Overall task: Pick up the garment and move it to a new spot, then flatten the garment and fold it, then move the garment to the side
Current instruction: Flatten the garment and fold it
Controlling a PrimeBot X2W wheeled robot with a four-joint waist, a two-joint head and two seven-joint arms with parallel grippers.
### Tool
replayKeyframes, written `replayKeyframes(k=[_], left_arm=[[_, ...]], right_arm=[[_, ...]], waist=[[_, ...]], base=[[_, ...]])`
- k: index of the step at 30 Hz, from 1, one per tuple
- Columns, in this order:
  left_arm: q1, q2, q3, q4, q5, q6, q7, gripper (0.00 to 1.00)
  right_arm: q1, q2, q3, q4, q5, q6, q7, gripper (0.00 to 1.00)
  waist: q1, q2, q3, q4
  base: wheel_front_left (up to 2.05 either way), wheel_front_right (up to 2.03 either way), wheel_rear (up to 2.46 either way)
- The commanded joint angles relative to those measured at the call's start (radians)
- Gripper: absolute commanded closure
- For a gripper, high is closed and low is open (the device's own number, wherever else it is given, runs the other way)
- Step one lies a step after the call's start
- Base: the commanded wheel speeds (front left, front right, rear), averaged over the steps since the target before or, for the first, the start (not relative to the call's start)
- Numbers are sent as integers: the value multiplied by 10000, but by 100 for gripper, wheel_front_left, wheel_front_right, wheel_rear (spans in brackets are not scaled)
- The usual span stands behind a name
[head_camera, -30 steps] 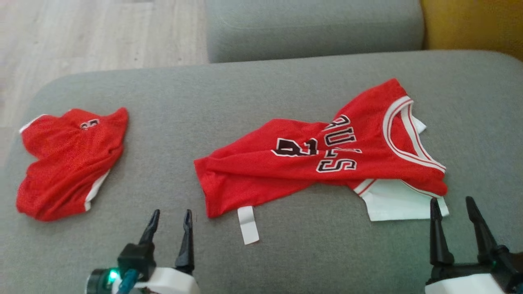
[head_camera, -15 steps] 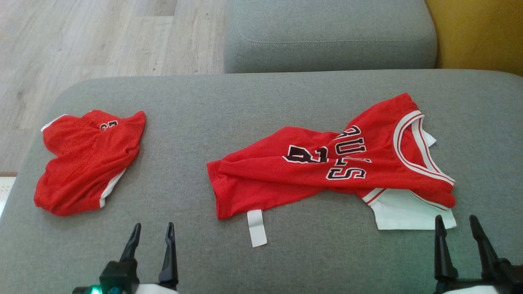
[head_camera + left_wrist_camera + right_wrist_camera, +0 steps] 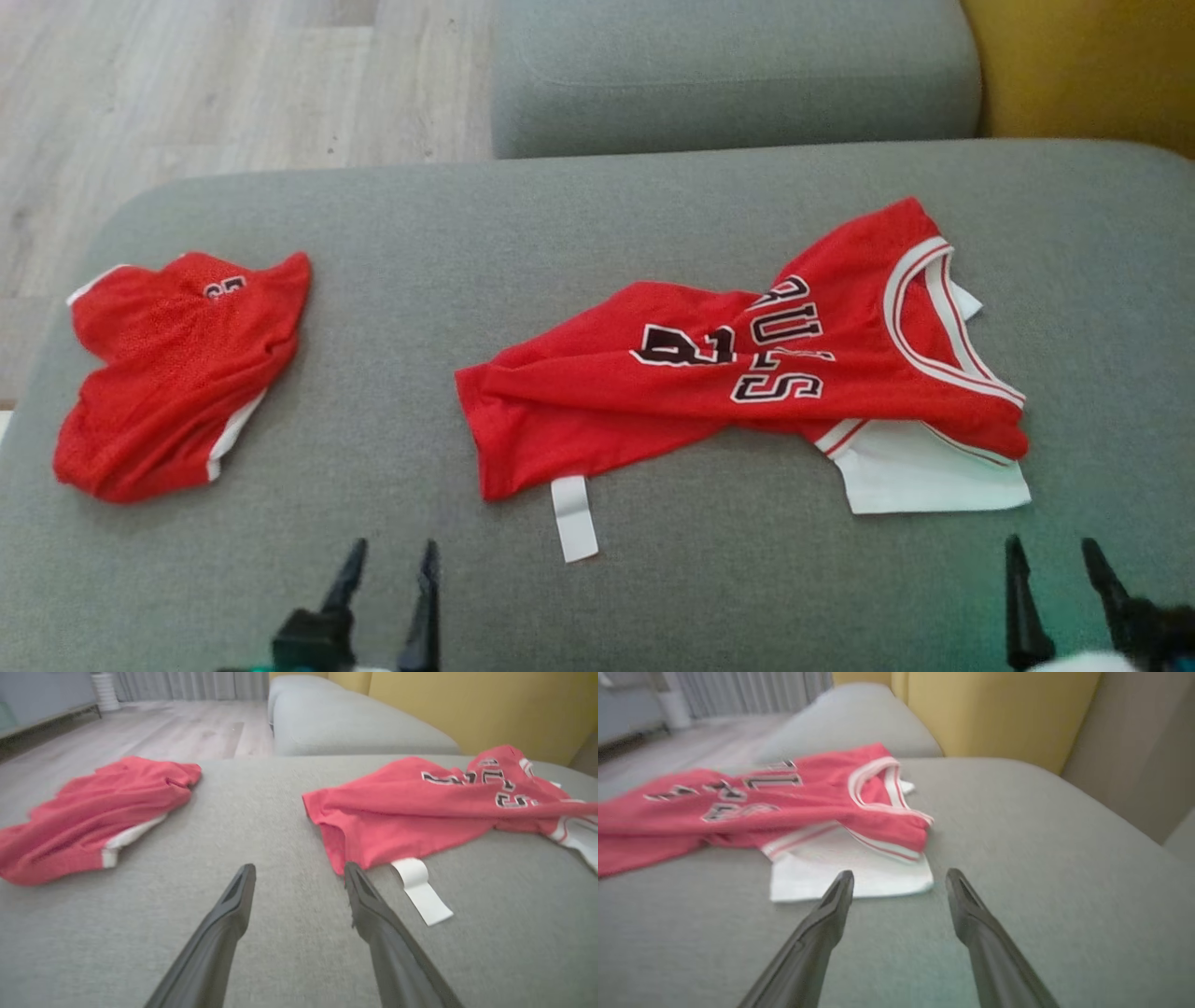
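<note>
Head view: left gripper, right gripper farther from jersey than before.

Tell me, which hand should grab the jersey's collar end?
Right, probably. The open right hand sits right by the collar end of the jersey; the left hand is nearer its hem.

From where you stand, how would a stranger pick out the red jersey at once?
Start at the big grey sofa cushion before the robot, where two red garments lie. The jersey is the long one on its right half. Unlike the crumpled red shorts at the left, it bears black letters and a white-striped neckline.
</note>
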Motion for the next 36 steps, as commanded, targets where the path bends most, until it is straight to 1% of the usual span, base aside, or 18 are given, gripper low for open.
replayKeyframes(k=[1,4,6,8,12,15,24,29,33,36], left_arm=[[-540,-60,197,-154,-8,-36,-122,0],[-1154,-72,-101,710,48,-211,33,0],[-1673,-79,-262,1272,27,-362,429,0],[-2170,-81,-371,1688,59,-450,765,0],[-3164,-93,-449,2273,-37,-471,1501,0],[-3566,-97,-512,2503,-101,-536,1749,0],[-4106,-101,-638,3147,-205,-545,1977,0],[-4310,-104,-767,3294,-237,-563,2059,0],[-4412,-106,-833,3290,-278,-569,2202,0],[-4438,-107,-930,3250,-347,-655,2447,0]], right_arm=[[-762,-114,84,-204,-109,67,270,0],[-1579,-143,-205,234,-289,67,2128,0],[-2076,-385,-159,490,-347,67,3413,0],[-2475,-499,-196,751,-98,67,4575,0],[-3280,-1050,-200,1034,9,67,5956,0],[-3625,-1132,-136,1190,280,67,6359,0],[-4358,-1344,75,1690,696,67,6783,0],[-4556,-1505,392,2021,909,67,7269,0],[-4632,-1581,511,2078,1091,67,7429,0],[-4656,-1649,595,2109,1224,67,7539,0]], waist=[[0,0,134,-116],[0,0,529,-313],[0,0,706,-378],[0,0,857,-407],[0,0,1237,-373],[0,0,1408,-317],[0,0,1712,-278],[0,0,1863,-244],[0,0,1908,-211],[0,0,1915,-184]], base=[[0,0,0],[0,0,0],[0,0,0],[0,0,0],[0,0,0],[0,0,0],[0,0,0],[0,0,0],[0,0,0],[0,0,0]])
